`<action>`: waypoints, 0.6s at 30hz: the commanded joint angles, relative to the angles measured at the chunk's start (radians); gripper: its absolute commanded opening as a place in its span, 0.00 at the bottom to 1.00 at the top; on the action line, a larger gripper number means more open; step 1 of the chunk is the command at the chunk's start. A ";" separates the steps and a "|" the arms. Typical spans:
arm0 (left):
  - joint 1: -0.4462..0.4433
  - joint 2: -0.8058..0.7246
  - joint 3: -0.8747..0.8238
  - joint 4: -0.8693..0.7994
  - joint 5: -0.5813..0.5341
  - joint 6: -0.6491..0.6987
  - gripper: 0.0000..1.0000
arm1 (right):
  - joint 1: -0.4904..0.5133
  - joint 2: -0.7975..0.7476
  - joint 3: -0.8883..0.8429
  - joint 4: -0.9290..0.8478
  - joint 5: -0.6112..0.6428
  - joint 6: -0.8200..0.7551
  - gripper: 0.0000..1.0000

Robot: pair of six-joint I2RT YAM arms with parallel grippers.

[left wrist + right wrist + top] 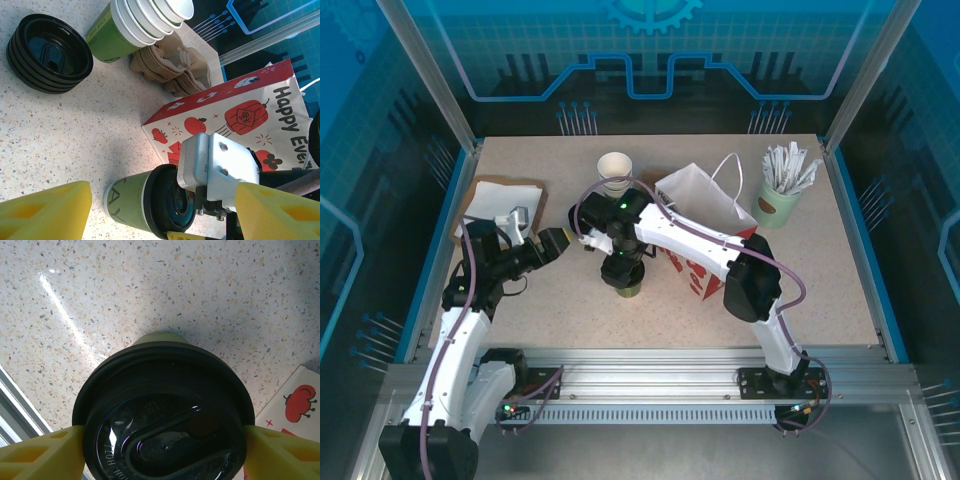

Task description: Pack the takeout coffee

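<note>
Your right gripper (162, 452) clamps takeout coffee (165, 390) by lid rim; lift straight, keep it upright, swing right into bag (705, 220).

On my left wrist feed, the bag (240, 110) reads "Happy Eve" in black, and the rest is hidden behind my right arm. A red lantern (245, 116) printed on it carries a white character I can't make out. The green cup (125, 202) near it shows large dark green letters, "AY". On my right wrist feed, the black lid (165, 415) has raised lettering along its rim. I read "HOT"; the rest is unclear.
</note>
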State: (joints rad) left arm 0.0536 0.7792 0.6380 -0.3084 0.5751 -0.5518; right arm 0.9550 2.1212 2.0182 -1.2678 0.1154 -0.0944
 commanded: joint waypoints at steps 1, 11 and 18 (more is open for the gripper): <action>0.008 0.000 -0.009 0.009 0.034 -0.013 0.77 | 0.007 0.016 0.016 -0.030 0.009 0.006 0.76; 0.009 0.000 -0.011 0.011 0.035 -0.013 0.77 | 0.008 0.004 0.008 -0.030 0.027 0.009 0.65; 0.008 -0.007 -0.006 0.009 0.024 -0.016 0.76 | 0.013 -0.022 0.001 -0.024 0.053 0.016 0.57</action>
State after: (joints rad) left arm 0.0536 0.7792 0.6380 -0.3084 0.5785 -0.5518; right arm 0.9577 2.1189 2.0182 -1.2678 0.1280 -0.0937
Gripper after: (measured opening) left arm 0.764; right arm 0.660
